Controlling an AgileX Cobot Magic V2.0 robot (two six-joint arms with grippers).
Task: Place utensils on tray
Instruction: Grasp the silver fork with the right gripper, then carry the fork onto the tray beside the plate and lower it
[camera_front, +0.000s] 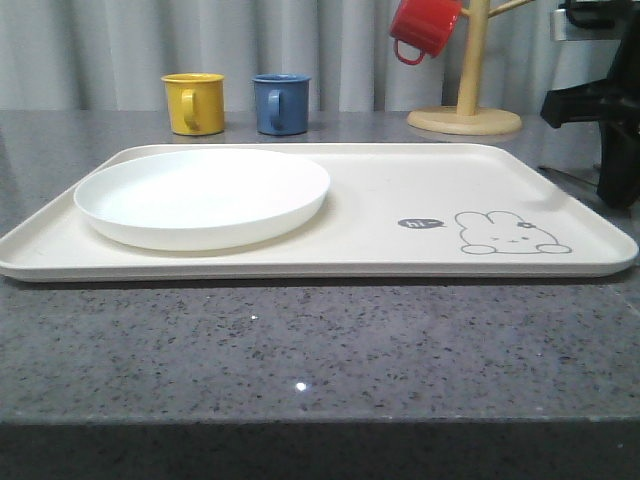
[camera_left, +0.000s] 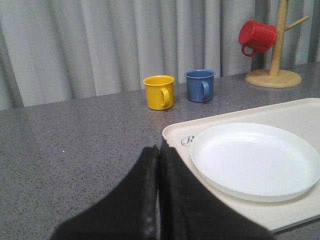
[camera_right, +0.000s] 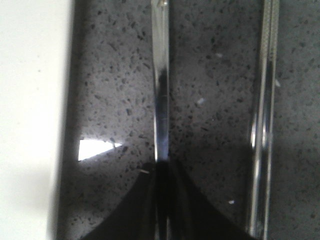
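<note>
Front view: the tray (camera_front: 400, 200) lies on the grey bench (camera_front: 320, 350), cream, flat, low-rimmed, rabbit drawing at its near right. White plate (camera_front: 203, 197) on the tray's left half; the right half is bare and no cutlery is on it yet. Yellow mug (camera_front: 194, 103) and blue mug (camera_front: 281, 103) stand behind the tray, the red mug (camera_front: 424, 27) hangs on a wooden stand (camera_front: 467, 70). The right arm (camera_front: 605, 120) hangs dark just off the tray's right edge

Left wrist view: left pincer (camera_left: 159, 150) pressed together, empty, just beside the tray's corner

Right wrist view: right pincer (camera_right: 162, 170) clamped on a slim shiny utensil handle (camera_right: 160, 80), close beside the tray's rim (camera_right: 30, 120); which utensil it is cannot be told. A second silver utensil (camera_right: 263, 115) lies parallel on the bench, farther from the tray

Judgement: pickup in hand. Lift straight, keep the handle level, clear the low rim, set down on the bare half away from the plate
</note>
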